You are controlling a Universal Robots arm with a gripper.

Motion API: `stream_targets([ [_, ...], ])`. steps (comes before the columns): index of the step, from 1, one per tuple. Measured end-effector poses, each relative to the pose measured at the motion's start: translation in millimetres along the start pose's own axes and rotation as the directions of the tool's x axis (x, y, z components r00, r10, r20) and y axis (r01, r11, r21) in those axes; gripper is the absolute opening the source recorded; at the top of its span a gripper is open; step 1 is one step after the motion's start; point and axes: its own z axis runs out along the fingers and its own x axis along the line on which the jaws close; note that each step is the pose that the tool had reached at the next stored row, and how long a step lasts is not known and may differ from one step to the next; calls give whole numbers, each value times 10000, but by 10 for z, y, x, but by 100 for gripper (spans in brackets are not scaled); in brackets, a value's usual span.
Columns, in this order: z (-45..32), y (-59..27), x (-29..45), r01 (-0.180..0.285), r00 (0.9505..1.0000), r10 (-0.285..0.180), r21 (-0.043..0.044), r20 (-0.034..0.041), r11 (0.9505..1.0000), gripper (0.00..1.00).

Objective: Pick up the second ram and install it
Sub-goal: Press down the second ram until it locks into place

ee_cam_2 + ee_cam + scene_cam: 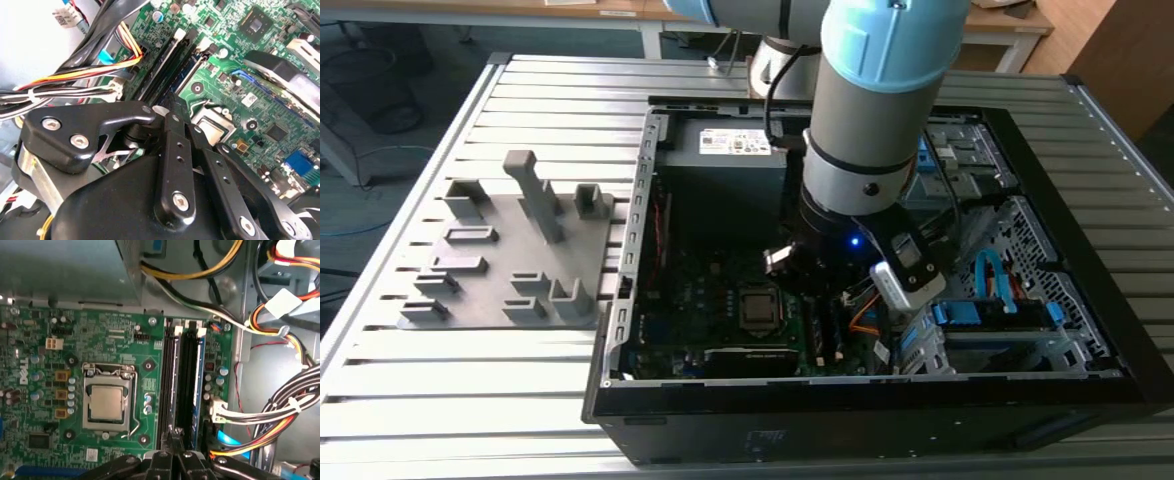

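Observation:
My gripper (817, 272) is down inside the open computer case (1067, 250), over the green motherboard (45, 340). In the first wrist view its fingers (168, 456) are shut together, and the tips rest on the top edge of the second ram (174, 385). That ram is a thin dark stick standing on edge in the memory slot nearest the silver processor (105, 403). The tips sit towards one end of the stick. In the second wrist view the gripper (170, 106) meets at the end of the black memory slots (164, 65). I see nothing pinched between the fingers.
Bundles of orange, yellow and black cables (280, 415) run close beside the slots. A power supply box (720, 145) stands at the case's far end, and blue drive bays (987, 310) are on the exterior view's right. A grey holder block (507, 250) stands on the slatted table at the exterior view's left.

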Motion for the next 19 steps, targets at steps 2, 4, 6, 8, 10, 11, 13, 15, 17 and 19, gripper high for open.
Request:
stream_targets([
  [2,20,0,0,2,10000,-2,27,-3,10000,10],
  [4,37,0,0,3,10000,-3,38,-3,10000,10],
  [6,46,0,0,3,10000,-3,44,-4,10000,10],
  [8,60,0,1,4,10000,-4,58,-9,10000,10],
  [10,79,0,2,5,10000,-5,73,-14,10000,10],
  [11,89,2,2,4,10000,-4,70,-12,10000,10],
  [13,104,3,2,5,10000,-5,73,-11,10000,10],
  [15,106,4,2,4,10000,-4,72,-10,10000,10],
  [17,95,4,2,3,10000,-3,64,-6,10000,10],
  [19,19,2,-1,2,10000,-2,50,0,10000,10],
])
